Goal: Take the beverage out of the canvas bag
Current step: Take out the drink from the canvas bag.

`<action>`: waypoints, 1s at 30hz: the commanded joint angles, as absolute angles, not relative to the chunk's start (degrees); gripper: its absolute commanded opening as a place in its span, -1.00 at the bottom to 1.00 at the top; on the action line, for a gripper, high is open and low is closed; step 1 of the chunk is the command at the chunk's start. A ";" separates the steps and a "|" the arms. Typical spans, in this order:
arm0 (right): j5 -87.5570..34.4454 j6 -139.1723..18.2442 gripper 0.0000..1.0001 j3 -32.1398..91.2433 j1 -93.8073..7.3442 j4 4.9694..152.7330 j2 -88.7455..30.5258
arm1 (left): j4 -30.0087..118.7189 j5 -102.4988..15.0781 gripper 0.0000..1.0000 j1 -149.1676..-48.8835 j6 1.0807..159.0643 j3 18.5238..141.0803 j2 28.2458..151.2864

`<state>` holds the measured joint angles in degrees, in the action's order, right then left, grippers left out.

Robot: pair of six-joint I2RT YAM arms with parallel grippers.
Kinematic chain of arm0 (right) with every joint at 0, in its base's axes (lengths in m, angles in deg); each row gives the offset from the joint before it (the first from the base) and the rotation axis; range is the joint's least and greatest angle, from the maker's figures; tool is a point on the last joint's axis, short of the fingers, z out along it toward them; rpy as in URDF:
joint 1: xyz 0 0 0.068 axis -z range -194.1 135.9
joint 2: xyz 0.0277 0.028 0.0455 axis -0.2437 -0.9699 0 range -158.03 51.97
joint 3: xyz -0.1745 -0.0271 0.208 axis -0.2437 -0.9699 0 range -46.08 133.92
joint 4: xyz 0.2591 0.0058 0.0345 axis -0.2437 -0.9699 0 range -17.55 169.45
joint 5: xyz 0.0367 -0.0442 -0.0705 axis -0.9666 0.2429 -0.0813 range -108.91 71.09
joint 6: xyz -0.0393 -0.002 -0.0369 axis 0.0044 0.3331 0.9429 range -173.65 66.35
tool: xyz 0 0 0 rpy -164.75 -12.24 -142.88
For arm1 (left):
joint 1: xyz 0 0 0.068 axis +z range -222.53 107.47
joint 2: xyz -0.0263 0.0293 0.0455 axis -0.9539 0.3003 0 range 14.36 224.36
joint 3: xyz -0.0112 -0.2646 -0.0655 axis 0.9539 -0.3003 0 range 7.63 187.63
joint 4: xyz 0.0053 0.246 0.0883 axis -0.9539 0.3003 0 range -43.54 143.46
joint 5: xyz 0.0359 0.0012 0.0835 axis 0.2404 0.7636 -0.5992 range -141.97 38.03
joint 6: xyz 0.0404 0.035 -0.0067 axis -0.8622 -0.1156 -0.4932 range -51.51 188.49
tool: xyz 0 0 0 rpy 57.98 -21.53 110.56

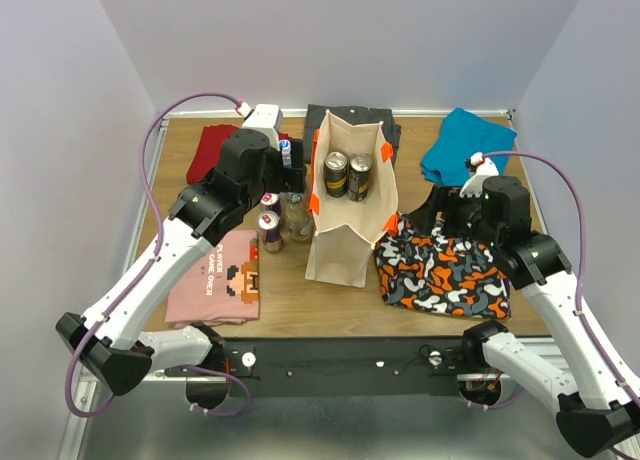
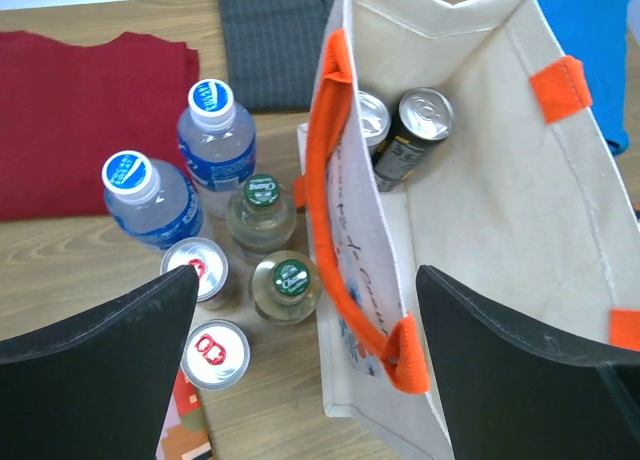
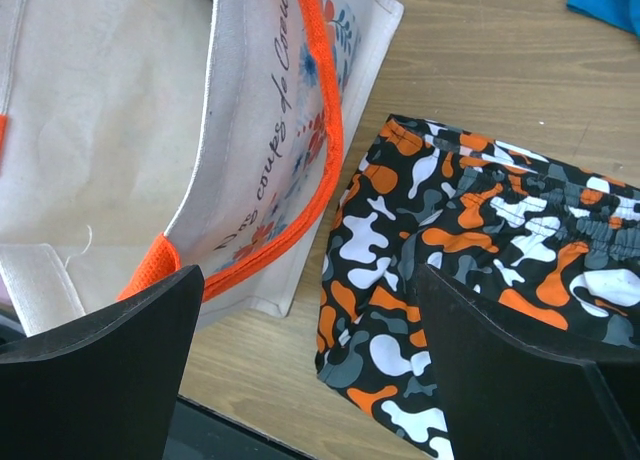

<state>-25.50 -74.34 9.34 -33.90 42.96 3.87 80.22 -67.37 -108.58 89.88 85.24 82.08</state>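
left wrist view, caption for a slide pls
Open left end effector facing the canvas bag: two cans inside, six drinks beside it

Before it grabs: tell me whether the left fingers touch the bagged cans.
Apart. Left wrist view: open fingers stand clear of both cans inside the canvas bag.

1. My left gripper (image 2: 308, 280) hangs with its jaws wide apart, nothing between them held.
2. Below it I see the canvas bag (image 2: 500, 180), standing open, its orange handle (image 2: 330, 230) draped along the near wall.
3. Two cans (image 2: 425, 110) stand upright, side by side, in the bag's far corner.
4. Left of the bag, on the wooden table (image 2: 60, 280), I count two blue-capped water bottles (image 2: 215, 130), two green-capped glass bottles (image 2: 262, 205) and two red-tabbed cans (image 2: 215, 350), clustered together.
5. A red garment (image 2: 80, 110) and a dark grey garment (image 2: 275, 40) lie beyond them.
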 commanded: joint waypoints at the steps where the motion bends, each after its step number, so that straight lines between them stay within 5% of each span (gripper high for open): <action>1: -22.52 -72.20 0.91 8.94 -33.88 42.62 4.60 | 83.11 -61.47 0.98 -108.65 87.30 89.89 84.40; 30: -19.27 -70.26 0.93 9.28 -33.88 42.10 7.24 | 89.17 -57.34 0.98 -112.69 81.59 117.67 111.21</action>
